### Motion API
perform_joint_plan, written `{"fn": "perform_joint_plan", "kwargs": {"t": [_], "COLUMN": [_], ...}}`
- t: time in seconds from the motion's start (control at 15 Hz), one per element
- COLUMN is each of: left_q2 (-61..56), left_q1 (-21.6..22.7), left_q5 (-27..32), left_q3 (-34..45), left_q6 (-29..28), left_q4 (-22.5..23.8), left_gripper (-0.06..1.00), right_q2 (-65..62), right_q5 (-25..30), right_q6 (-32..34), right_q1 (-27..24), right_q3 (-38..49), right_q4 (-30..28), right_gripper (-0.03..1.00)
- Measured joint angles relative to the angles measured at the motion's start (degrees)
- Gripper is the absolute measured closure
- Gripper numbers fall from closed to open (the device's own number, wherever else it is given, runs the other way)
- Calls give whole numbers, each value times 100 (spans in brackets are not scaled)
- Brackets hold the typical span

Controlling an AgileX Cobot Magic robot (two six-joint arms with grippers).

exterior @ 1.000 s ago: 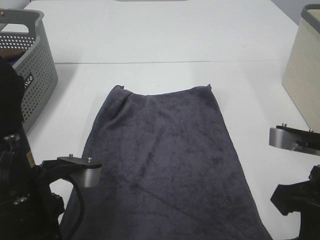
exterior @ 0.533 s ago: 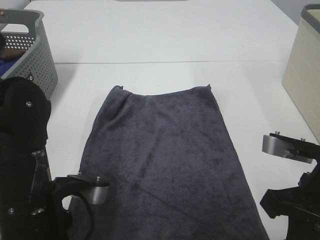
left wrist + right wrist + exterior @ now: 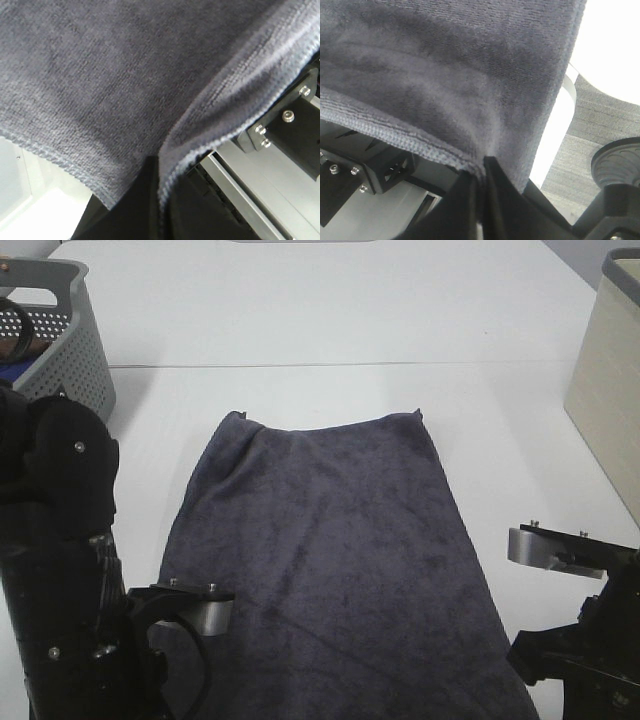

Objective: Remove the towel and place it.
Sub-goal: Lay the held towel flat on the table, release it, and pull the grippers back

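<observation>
Charcoal terry towel point(image 3: 335, 530), hemmed rectangle on white table point(image 3: 330, 310), left fingers point(image 3: 125, 215) and right fingers point(image 3: 506, 197) pinching hem.

The towel point(image 3: 330, 540) is seen to be dark grey terry cloth, matt and softly napped, with a ribbed, stitched hem point(image 3: 47, 152). The table point(image 3: 330, 310) is finished in smooth white. The basket point(image 3: 75, 360) at its far left corner is made of matt, perforated grey plastic. Brushed silver metal is shown on a bracket point(image 3: 208, 614).
</observation>
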Motion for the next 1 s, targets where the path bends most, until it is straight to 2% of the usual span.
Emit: {"fn": "perform_joint_plan", "kwargs": {"t": [0.07, 0.13, 0.2, 0.27, 0.4, 0.47, 0.53, 0.67, 0.8, 1.0], "left_q2": [23, 34, 34, 34, 34, 34, 34, 23, 23, 23], "left_q1": [0, 0, 0, 0, 0, 0, 0, 0, 0, 0], "left_q5": [-63, -109, -160, -183, -218, -235, -246, -275, -252, -178], "left_q3": [0, 0, 0, 0, 0, 0, -29, -258, -636, -1341], "left_q6": [0, 0, 0, 0, -23, -23, -11, 6, 6, 6], "left_q4": [-103, -212, -315, -407, -590, -659, -699, -710, -688, -149], "left_gripper": [94, 90, 81, 67, 32, 20, 13, 10, 10, 10], "right_q2": [0, 0, 0, 0, 0, 0, 0, 0, 6, 11], "right_q5": [-6, -6, -6, -6, -6, -6, -6, -29, -34, -498], "right_q6": [-29, -40, -52, -57, -92, -92, -92, -92, -206, -258], "right_q1": [0, 0, 0, 0, 0, 0, 0, 0, 0, 0], "right_q3": [0, 0, 0, 0, 0, 0, 0, -23, -264, -985], "right_q4": [0, 11, 52, 120, 252, 292, 298, 292, 235, 6], "right_gripper": [93, 90, 86, 79, 55, 41, 29, 20, 18, 18]}}
